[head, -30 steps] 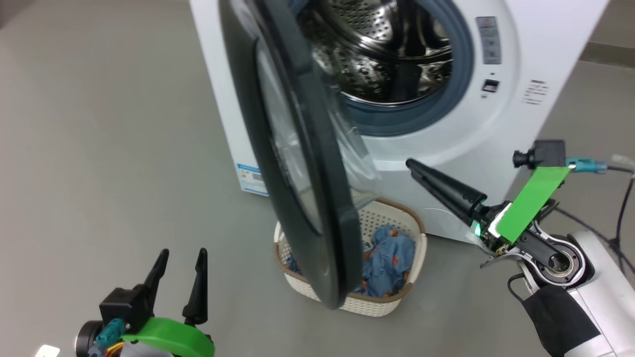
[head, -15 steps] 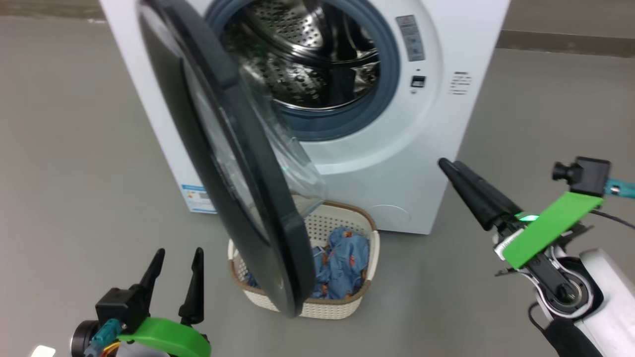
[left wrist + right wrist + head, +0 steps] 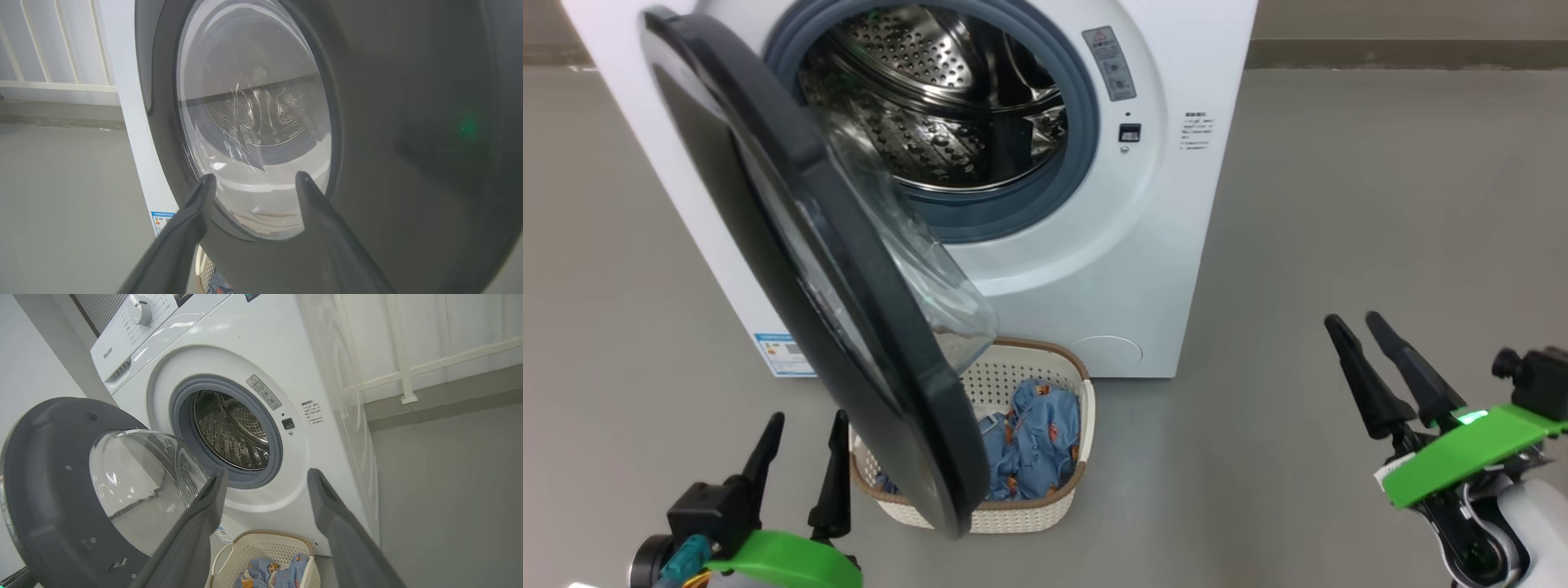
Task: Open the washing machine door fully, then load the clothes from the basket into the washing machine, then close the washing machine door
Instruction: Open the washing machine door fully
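head looking down, wrists low and near, sharing door

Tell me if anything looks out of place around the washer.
The door stands only partly open; in the head view its lower edge covers part of the basket and clothes. Nothing looks spilled or damaged.

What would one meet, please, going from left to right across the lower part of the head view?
Left gripper → basket holding the clothes → right gripper.
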You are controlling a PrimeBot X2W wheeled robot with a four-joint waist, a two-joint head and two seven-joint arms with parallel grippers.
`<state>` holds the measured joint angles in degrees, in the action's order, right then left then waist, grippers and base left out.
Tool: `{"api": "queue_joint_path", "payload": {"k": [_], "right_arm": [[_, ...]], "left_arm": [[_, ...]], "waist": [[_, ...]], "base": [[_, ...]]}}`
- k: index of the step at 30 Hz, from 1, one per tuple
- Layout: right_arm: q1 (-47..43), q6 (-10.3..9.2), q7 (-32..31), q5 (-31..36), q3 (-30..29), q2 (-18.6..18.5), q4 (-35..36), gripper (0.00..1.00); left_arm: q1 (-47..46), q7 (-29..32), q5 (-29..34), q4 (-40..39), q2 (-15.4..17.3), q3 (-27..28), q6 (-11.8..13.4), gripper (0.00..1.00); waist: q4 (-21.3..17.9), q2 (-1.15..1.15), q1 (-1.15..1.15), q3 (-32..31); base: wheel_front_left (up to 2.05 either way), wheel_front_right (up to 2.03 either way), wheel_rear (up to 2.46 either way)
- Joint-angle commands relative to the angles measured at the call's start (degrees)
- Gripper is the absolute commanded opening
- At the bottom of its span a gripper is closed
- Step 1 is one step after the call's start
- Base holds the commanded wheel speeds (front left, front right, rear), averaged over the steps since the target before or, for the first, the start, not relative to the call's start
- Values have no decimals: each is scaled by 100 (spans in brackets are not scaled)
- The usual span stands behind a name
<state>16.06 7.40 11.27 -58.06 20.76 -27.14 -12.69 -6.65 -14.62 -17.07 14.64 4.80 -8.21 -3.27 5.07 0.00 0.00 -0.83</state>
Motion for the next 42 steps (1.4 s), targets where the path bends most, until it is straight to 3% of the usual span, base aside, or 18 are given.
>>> {"api": "queue_joint_path", "payload": {"k": [1, 21, 42], "right_arm": [[-67, 9, 105, 187, -15, -67, 80, 100], [-790, 9, 371, 2254, -935, 539, -129, 100], [-869, 9, 373, 2508, -909, 694, -92, 100]], "left_arm": [[-49, -36, -33, -191, 101, 232, 36, 100], [209, -38, -16, -423, 43, 406, 63, 100], [203, -38, 28, -390, 42, 446, 62, 100]], "waist": [[-58, 0, 0, 10], [-321, 0, 0, -15], [-332, 0, 0, -48]], "base": [[0, 0, 0], [0, 0, 0], [0, 0, 0]]}}
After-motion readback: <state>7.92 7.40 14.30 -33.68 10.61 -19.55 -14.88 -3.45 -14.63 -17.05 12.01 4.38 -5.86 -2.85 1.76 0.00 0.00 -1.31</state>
